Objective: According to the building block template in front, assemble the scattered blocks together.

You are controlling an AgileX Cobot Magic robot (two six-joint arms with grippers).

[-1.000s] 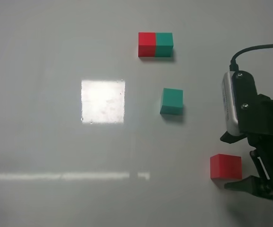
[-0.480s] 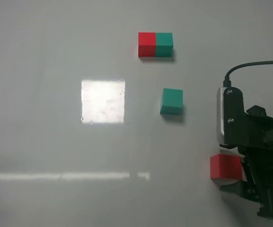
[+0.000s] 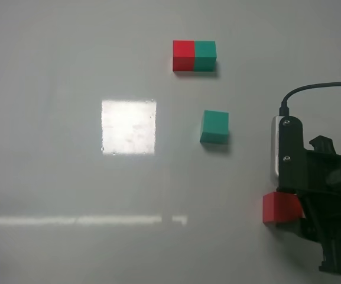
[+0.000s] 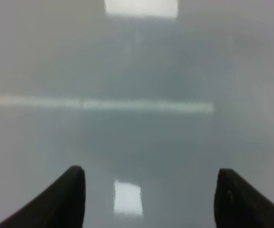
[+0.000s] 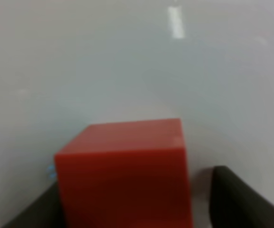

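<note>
Matte red cube [image 3: 279, 208] is sitting on the glossy pale grey surface [image 3: 70, 59], well apart from the red-and-teal two-cube template bar [image 3: 194, 55]. Right pincer [image 5: 142, 209] is straddling it, not clamping, with a gap showing at one finger. Matte teal-green cube [image 3: 215, 126] is lying between bar and red cube, nearer the bar. Left pincer [image 4: 151, 199] is hanging wide, holding nothing.

Right gripper [image 5: 134, 209] low, jaws apart; left gripper [image 4: 151, 199] empty, jaws likewise apart.

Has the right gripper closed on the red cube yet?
Not clamped. The right gripper straddles the red cube, but in the right wrist view a strip of table shows between the cube and one finger.
</note>
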